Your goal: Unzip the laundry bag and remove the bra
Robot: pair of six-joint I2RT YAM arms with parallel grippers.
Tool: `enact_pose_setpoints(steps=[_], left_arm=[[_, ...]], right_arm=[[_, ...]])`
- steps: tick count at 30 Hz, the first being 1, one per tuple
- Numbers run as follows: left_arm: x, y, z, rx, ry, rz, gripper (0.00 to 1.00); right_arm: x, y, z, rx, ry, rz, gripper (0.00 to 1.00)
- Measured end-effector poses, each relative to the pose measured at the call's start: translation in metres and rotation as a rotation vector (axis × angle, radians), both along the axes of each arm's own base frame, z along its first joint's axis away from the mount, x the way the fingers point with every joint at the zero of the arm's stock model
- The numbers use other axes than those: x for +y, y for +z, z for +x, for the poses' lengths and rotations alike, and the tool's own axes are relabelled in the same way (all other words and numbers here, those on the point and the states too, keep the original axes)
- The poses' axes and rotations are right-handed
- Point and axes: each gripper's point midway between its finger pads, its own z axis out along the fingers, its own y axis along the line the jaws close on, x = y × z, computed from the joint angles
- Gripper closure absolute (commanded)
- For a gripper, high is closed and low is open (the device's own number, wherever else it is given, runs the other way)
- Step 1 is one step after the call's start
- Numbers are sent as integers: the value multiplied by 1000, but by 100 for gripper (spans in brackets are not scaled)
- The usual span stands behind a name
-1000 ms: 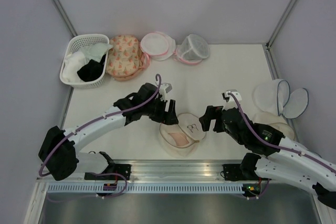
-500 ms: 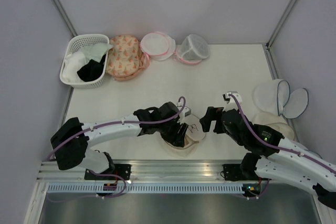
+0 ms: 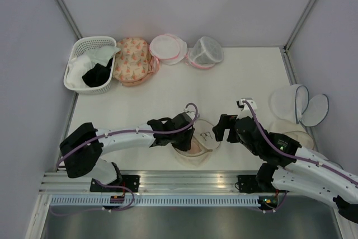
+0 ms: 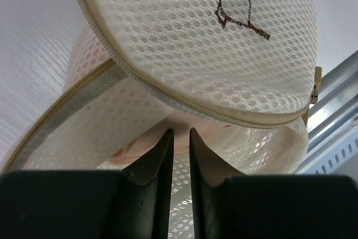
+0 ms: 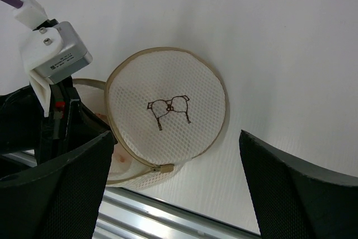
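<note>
A: State of left fingers (image 4: 180, 132)?
B: Nearly closed, thin slit only, tips poked into unzipped laundry bag (image 4: 196, 43), right at bra (image 4: 180, 120); gripping it or not, can't tell
A: And right fingers (image 5: 176, 138)?
B: Spread wide, empty, hovering just beside bag
A: Bag pos?
B: On counter (image 3: 224, 82) nr front edge, btwn both arms, bra inside
</note>
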Motion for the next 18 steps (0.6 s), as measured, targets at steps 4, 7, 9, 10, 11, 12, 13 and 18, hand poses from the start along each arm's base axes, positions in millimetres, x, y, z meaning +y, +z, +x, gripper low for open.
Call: enact_pose_setpoints(steps=[4,7,9,10,11,12,13,18], left_arm=[[-9,-7,2,-31,16,6,61],[-16,-18,-3,-33,18,20,45],[-20,-24,-7,-38,19,26,37],[-23,-25,-8,-46,24,24,37],[-26,-26,-10,-55,25,21,36],[-29,-26,-10,-67,29,18,37],[-32,-26,-10,-78,33,17,37],[-52,-33,-1,-120,78,23,60]], right_arm=[[1,-1,0,3,3,-2,4],[1,-3,-1,7,7,-3,4],[1,-5,-1,10,10,-7,4],[2,-5,-2,12,14,-7,4],[2,-6,-2,14,16,-7,4],[2,-6,-2,15,18,-8,4],[2,-7,-3,17,20,-8,4],[3,-10,-4,22,26,-13,4]])
